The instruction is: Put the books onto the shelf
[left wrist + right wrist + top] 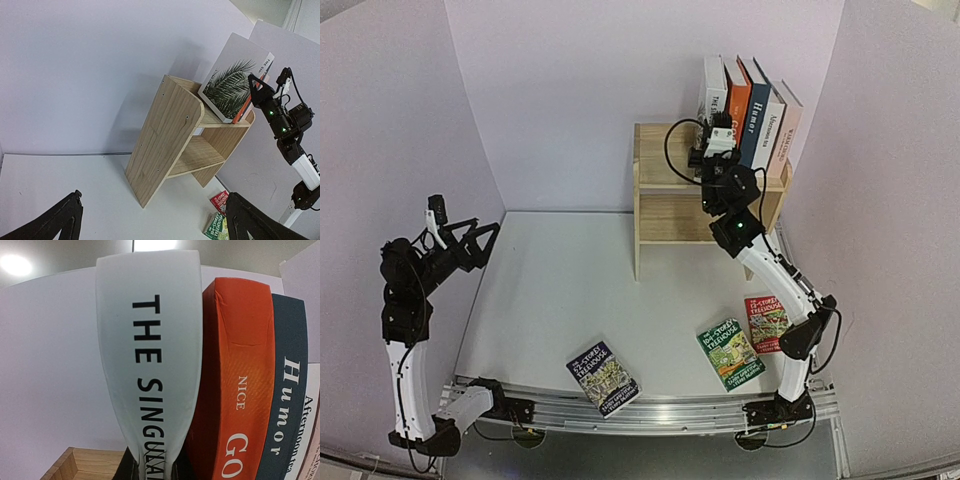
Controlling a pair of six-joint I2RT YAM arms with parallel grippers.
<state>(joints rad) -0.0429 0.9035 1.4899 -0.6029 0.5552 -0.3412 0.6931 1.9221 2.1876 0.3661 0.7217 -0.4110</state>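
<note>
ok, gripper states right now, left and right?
Left gripper: open, holding nothing.
Right gripper: closed on the white book standing on top of the shelf.

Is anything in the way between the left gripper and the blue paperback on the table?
Nothing visible does. The left gripper hangs open at the left of the table; the blue paperback lies near the front edge, with only bare tabletop between them.

We see bright, even light; ceiling lamps [15, 264] glare at eleven and twelve o'clock in the right wrist view, edges seemingly bowed.
</note>
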